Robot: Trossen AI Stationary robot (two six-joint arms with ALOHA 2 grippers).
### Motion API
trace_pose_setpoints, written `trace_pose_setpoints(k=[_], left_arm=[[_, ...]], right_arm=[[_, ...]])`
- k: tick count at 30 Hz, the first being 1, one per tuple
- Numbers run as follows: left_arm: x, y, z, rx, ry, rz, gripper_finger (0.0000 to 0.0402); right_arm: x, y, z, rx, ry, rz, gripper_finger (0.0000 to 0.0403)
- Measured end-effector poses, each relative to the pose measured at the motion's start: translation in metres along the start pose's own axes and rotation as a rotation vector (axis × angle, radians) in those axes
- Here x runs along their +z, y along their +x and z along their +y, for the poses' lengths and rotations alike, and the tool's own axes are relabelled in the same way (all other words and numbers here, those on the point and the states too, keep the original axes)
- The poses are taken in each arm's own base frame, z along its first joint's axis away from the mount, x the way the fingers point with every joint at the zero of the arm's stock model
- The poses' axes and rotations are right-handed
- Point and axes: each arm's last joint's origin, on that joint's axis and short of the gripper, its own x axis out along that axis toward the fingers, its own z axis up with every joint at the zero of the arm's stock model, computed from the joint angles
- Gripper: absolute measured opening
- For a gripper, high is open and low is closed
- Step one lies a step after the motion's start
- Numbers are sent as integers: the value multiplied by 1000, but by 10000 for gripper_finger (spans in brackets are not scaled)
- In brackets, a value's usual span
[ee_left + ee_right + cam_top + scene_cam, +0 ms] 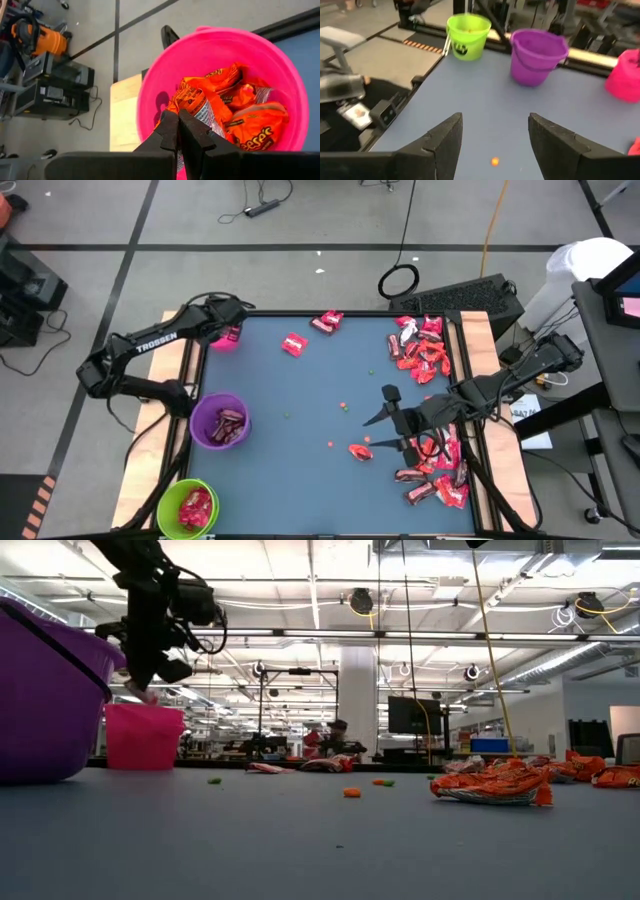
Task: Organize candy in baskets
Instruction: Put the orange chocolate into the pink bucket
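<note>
Pink basket (226, 336) sits at the table's far left corner under the left gripper (232, 330), while most candy (432, 465) lies beside the right gripper (385, 420), whose jaws stand apart. From the left wrist, its fingers (167, 131) are pressed together just above the orange wrappers (235, 117) (nothing visibly pinched), so they could snag one and drag it out.

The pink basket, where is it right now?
In the high view the pink basket sits at the table's far left corner, under the left tool, which is shut just above the candy inside it. The purple basket is its nearest neighbour.

two dark jointed arms, one apparently lettered "trossen" in white.
</note>
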Motion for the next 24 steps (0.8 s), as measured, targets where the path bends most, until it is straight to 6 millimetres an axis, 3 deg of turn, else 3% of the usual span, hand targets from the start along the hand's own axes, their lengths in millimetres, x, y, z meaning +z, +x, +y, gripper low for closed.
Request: trace_pose_setpoints(k=[10, 18, 24], left_arm=[[2, 3, -5, -118, -17, 17, 23], [4, 1, -8, -215, 22, 29, 131], [16, -14, -3, -254, 28, 13, 205]], right_arm=[[6, 0, 0, -2, -11, -64, 215], [5, 0, 0, -1, -13, -54, 215], [5, 0, 0, -1, -30, -56, 215]])
